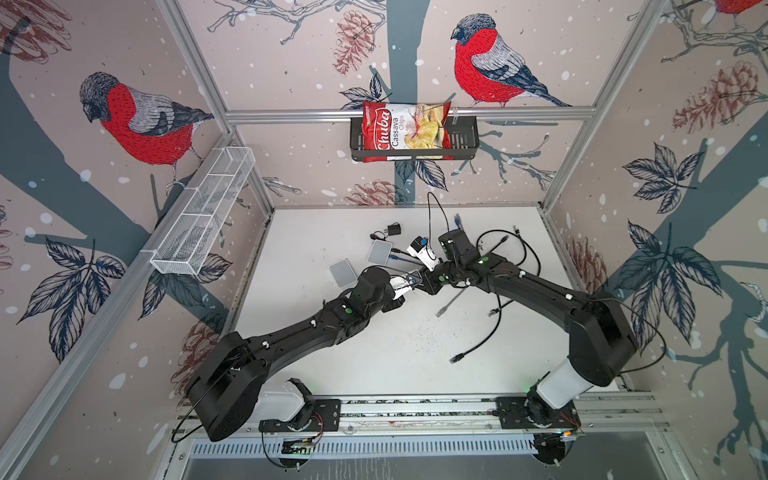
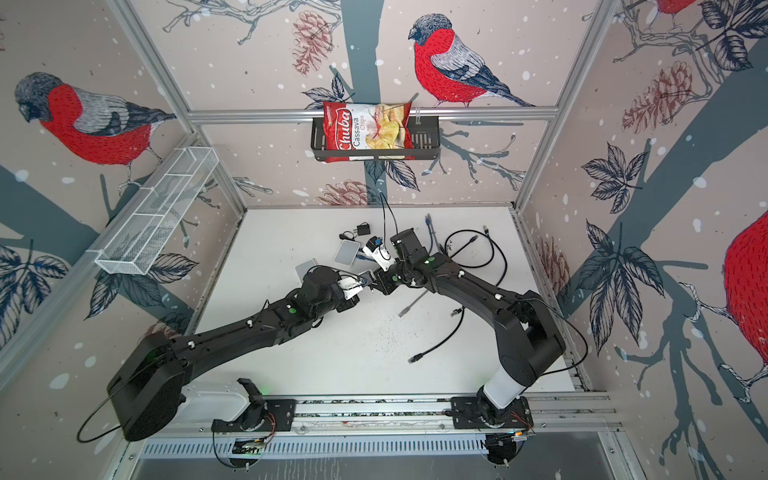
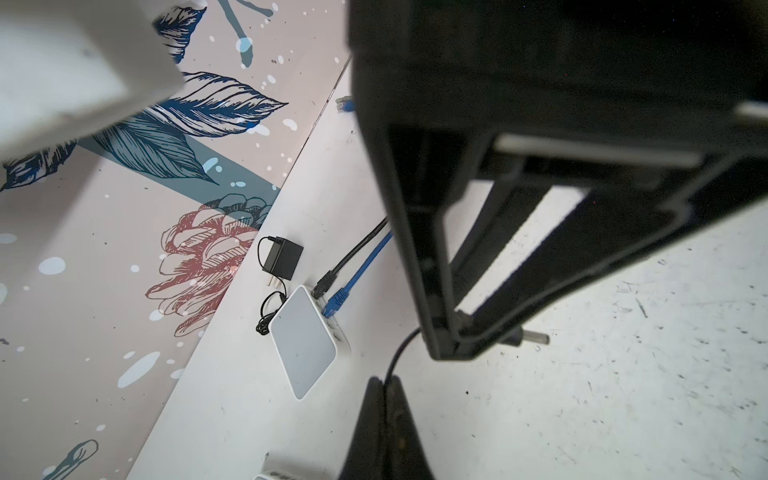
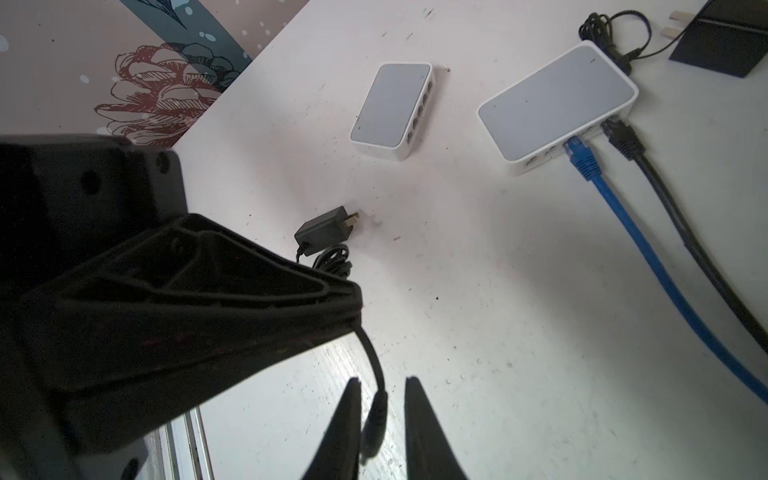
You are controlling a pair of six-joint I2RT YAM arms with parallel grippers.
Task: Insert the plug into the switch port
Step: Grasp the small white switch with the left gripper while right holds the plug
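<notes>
In both top views the arms meet just below the frame's centre, over the table (image 1: 374, 365). The left gripper (image 4: 356, 320) is pressed together on a thin black cord (image 4: 374, 357). The plug (image 4: 376, 415) at that cord's end hangs between the fingers of the right gripper (image 4: 382, 380), which stand a little apart on either side of it and do not visibly touch it.

The grip is the likely weak point. The plug is small and round and hangs at a slant, so closing jaws could roll or tilt it and leave it misaligned for any port. The stretch of cord between the two grippers is short. If either arm pulls away, the cord may yank the plug loose or drag the adapter (image 4: 322, 232) across the table.

The bare switch (image 1: 343, 272) lies left of centre in a top view, close beside the left wrist. It seems the likely target, though its power port is not visible. The wired switch (image 1: 380, 251) sits just up and right of it, already holding a blue cable (image 4: 623, 216) and a black cable (image 4: 673, 216). These run near the right arm and could snag it. More loose cables (image 1: 478, 345) sprawl across the right of the table.
</notes>
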